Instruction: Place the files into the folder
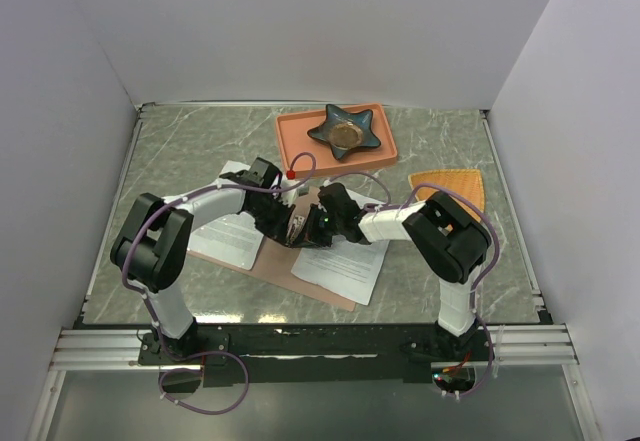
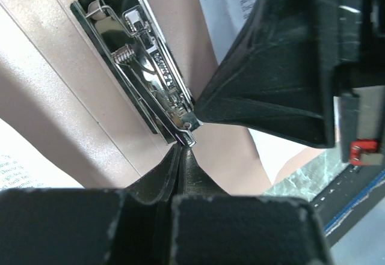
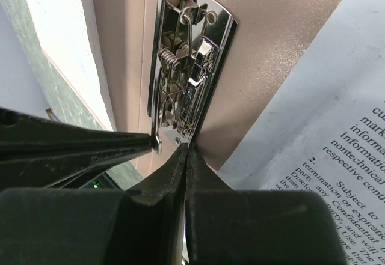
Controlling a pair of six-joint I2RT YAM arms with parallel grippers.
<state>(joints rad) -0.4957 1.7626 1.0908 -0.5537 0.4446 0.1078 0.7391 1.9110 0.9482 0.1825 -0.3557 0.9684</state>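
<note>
Silver clip (image 2: 144,67) on open folder (image 2: 72,115), flat on tabletop (image 1: 200,151): left tool (image 2: 182,149) and right tool (image 3: 187,148), each pinched together, meet at its end, probably to lift the lever. Loose files (image 1: 340,266) overlap folder, unclipped.

White links (image 1: 215,201), bulky black joints (image 1: 152,243), purple cables (image 1: 246,381); left gripper (image 2: 183,157) and right gripper (image 3: 186,152) matte black.
</note>
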